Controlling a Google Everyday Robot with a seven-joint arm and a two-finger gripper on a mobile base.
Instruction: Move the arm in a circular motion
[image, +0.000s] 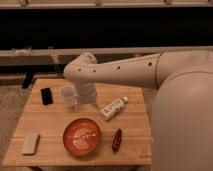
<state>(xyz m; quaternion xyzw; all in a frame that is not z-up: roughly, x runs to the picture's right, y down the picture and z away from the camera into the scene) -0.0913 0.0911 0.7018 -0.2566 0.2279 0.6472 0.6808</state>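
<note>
The arm (125, 70) is cream-white with thick tubular segments and small dark screw holes. It reaches from the right edge leftward over the wooden table (50, 120). Its rounded elbow (80, 70) bends down into a short cylindrical wrist (86, 92). The gripper (86, 101) is under that wrist, above the back middle of the table, and is mostly hidden by the wrist. It is right beside a clear cup (68, 96).
On the table are a black phone (46, 95) at the back left, a white bottle (113, 107) lying on its side, an orange-red bowl (81, 136), a dark red pepper (117, 140) and a pale sponge (31, 143). A dark shelf wall stands behind.
</note>
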